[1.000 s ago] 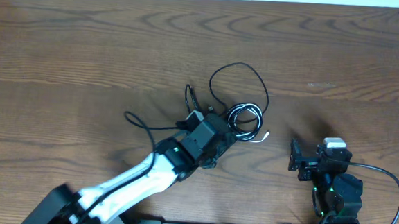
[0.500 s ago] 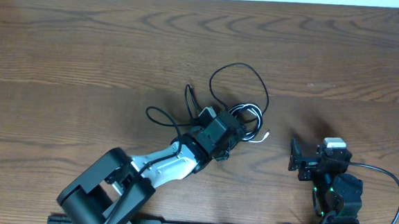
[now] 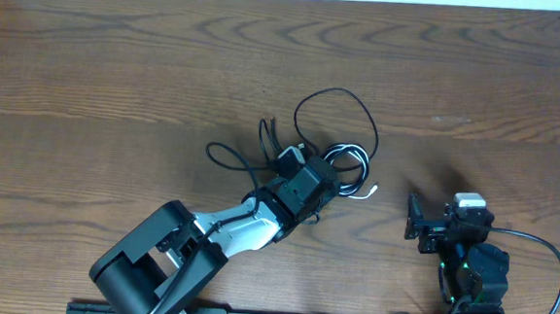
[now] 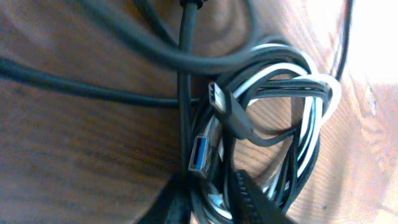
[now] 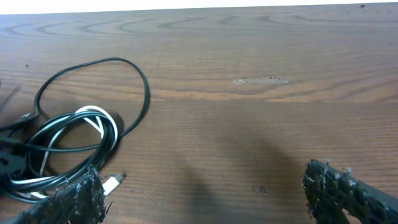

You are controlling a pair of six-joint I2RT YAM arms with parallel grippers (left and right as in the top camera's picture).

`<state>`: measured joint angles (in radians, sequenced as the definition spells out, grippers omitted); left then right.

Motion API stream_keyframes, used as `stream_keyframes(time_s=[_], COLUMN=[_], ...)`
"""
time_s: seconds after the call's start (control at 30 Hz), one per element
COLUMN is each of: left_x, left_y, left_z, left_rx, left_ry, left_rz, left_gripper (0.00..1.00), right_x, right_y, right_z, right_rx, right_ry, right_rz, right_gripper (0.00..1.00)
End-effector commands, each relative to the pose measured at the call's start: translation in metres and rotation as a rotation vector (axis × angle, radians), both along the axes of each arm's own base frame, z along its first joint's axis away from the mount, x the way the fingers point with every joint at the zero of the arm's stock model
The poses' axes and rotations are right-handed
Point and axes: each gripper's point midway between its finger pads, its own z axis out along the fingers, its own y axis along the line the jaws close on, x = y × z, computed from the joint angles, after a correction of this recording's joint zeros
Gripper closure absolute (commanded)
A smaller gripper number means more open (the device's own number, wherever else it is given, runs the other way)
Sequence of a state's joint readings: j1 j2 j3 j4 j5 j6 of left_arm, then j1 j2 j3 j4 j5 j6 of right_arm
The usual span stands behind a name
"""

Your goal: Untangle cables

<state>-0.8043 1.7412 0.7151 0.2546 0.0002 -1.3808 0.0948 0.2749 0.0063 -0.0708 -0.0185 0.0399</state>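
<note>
From overhead, we've got the cables point(image 3: 343, 166) in one tangled clump around the middle of the wooden table point(image 3: 120, 69). A big black loop pokes out toward the far side and another black loop trails off to the left. The left gripper point(image 3: 307, 168) sits right on the left edge of that clump. The right gripper point(image 3: 415, 224) is parked near the front edge, well apart from the cables.

In the left wrist view we're basically nose-deep in the cables point(image 4: 280, 106): black and white strands coiled together, with a blue plug point(image 4: 200, 152) and a small dark plug point(image 4: 217, 96) in the middle of the coil. The left gripper point(image 4: 208, 202) has its ribbed fingers point(image 4: 249, 196) drawn in close, pinching strands at the bottom of the coil.

In the right wrist view the cables point(image 5: 68, 137) lie off to the left, with a white plug point(image 5: 113, 182) at the near edge. The right gripper point(image 5: 205, 199) has its jaws spread wide, nothing between them, just bare table.
</note>
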Motion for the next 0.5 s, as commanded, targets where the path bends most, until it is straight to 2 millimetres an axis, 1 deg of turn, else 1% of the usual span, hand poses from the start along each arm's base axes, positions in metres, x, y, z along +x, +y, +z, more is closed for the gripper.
stream_keyframes(time_s=[0.0, 0.17, 0.27, 0.33, 0.47], left_x=[-0.003, -0.015, -0.021, -0.022, -0.022], left_y=[0.018, 0.032, 0.041, 0.047, 0.061], left_z=[-0.016, -0.026, -0.028, -0.025, -0.008], left_rx=[0.184, 0.275, 0.31, 0.33, 0.382], left_ry=[-0.059, -0.022, 0.008, 0.011, -0.012], left_rz=[-0.122, -0.172, -0.18, -0.195, -0.251], left_gripper=[0.92, 0.92, 0.92, 0.92, 0.92], right_x=[0.0, 0.0, 0.0, 0.0, 0.0], right_y=[-0.002, -0.002, -0.002, -0.002, -0.002], right_z=[-0.002, -0.001, -0.002, -0.001, -0.002], right_rx=[-0.017, -0.017, -0.017, -0.017, -0.017], right_ry=[0.004, 0.004, 0.004, 0.004, 0.004], right_rz=[-0.006, -0.006, -0.006, -0.006, -0.006], right_gripper=[0.01, 0.01, 0.01, 0.01, 0.01])
